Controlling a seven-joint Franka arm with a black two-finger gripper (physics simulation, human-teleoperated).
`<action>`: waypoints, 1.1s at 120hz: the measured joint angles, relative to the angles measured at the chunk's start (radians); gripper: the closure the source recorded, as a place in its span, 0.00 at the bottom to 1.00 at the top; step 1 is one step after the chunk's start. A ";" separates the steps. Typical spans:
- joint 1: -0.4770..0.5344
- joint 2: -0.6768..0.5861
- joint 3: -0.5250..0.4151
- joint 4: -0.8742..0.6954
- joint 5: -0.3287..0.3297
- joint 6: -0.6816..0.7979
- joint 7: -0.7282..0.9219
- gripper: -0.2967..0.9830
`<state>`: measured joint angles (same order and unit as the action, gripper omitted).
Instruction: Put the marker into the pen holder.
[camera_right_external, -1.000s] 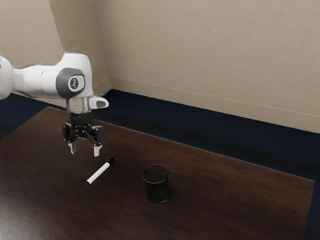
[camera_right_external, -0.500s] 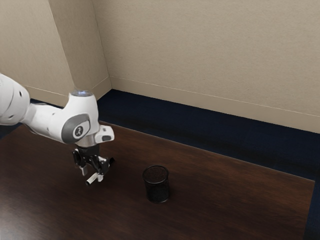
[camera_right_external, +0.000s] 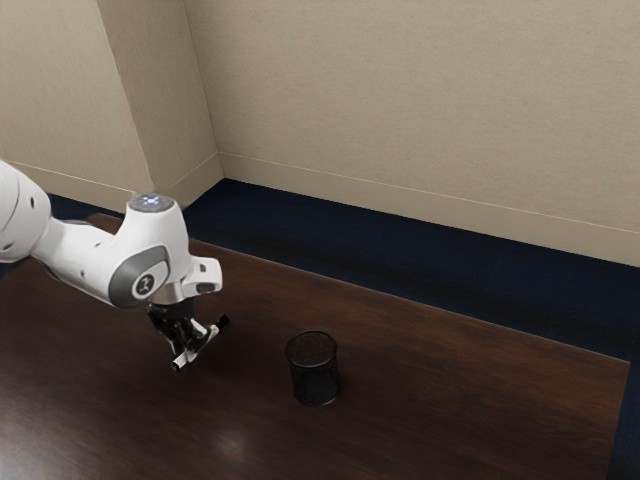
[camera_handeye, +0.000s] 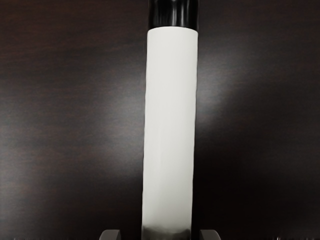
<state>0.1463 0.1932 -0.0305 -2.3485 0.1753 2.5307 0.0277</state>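
My gripper (camera_right_external: 189, 353) is down over the marker (camera_right_external: 211, 333) in the exterior view, hiding part of its white barrel; the black cap sticks out past the hand. In the wrist view the gripper (camera_handeye: 160, 235) is open, one fingertip on each side of the white marker (camera_handeye: 169, 125), with dark gaps between them and the barrel. The marker lies flat on the table. Off toward the exterior view's right, the black mesh pen holder (camera_right_external: 315, 372) stands upright, apart from marker and hand.
The dark wooden table (camera_right_external: 450, 400) extends around and beyond the pen holder. Its far edge runs along the dark blue carpet (camera_right_external: 420, 270), with a beige wall (camera_right_external: 400, 110) behind.
My hand has come down from above the table to the marker, and has turned over the last half second so that its fingers flank the barrel. Marker and pen holder stay put.
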 joint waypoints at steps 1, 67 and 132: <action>0.000 0.000 0.000 -0.002 0.000 0.002 0.001 0.67; 0.032 0.014 -0.007 -0.002 0.002 0.057 0.024 0.74; -0.048 -0.181 -0.019 0.015 -0.007 -0.061 0.002 0.82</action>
<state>0.0979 0.0122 -0.0493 -2.3334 0.1678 2.4702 0.0292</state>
